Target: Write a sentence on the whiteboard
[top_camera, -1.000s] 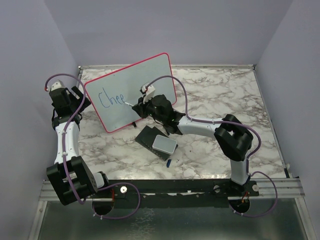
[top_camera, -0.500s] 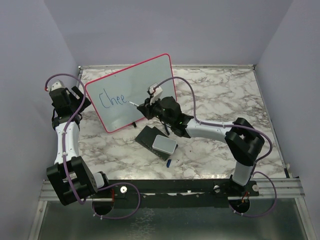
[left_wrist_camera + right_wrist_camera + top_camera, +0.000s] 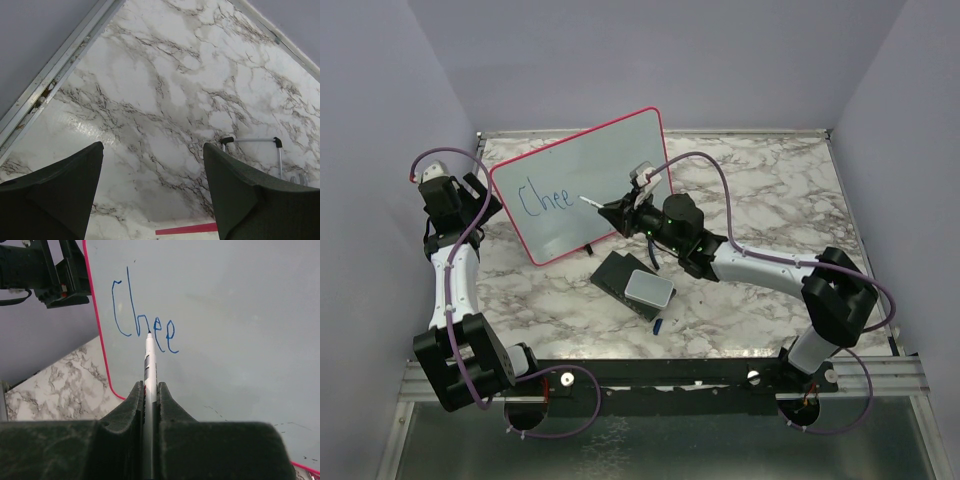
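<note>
We see a glossy, marble-patterned table (image 3: 165, 85), its dull metal edge rail (image 3: 65, 60), and a smooth, faintly shiny whiteboard (image 3: 240, 315).

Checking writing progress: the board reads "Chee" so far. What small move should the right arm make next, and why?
Probably set the marker tip on the whiteboard just right of the last e and start the next letter. The right gripper is shut on the marker, the writing stops at Chee, and the tip sits just past it; contact is unclear.
</note>
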Robot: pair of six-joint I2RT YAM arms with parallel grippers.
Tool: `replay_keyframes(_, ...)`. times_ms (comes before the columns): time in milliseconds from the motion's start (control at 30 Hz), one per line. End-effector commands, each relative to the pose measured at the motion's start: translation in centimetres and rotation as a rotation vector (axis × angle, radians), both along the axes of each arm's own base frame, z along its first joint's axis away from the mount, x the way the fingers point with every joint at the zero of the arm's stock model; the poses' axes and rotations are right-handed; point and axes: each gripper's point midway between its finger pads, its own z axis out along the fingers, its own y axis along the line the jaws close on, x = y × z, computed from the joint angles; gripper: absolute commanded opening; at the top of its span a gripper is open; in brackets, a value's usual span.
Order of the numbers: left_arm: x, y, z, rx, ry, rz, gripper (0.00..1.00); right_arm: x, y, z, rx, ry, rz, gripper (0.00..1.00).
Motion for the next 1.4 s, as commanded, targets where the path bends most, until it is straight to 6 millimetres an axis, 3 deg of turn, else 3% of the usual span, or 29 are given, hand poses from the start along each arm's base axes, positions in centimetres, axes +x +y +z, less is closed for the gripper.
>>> replay_keyframes(0, 0.3, -0.7, 0.5, 0.009, -0.025, -0.037, 0.82, 0.4, -0.2, 0.2, -0.004, -0.014, 0.015, 0.01)
replay_keyframes(333, 0.5, -0.9, 0.2, 0.009, -0.016, -0.046, 0.81, 2.3, 0.6, -0.1, -0.001, -0.026, 0.048, 0.01)
replay_keyframes(900, 0.7, -1.1, 0.0, 0.002, -0.011, -0.062, 0.8, 4.1, 2.6, -2.9, -0.056, 0.004, 0.05, 0.01)
replay_keyframes(1367, 0.7, -1.2, 0.0, 0.003, -0.011, -0.067, 0.8, 5.2, 3.8, -4.0, -0.078, 0.026, 0.042, 0.0)
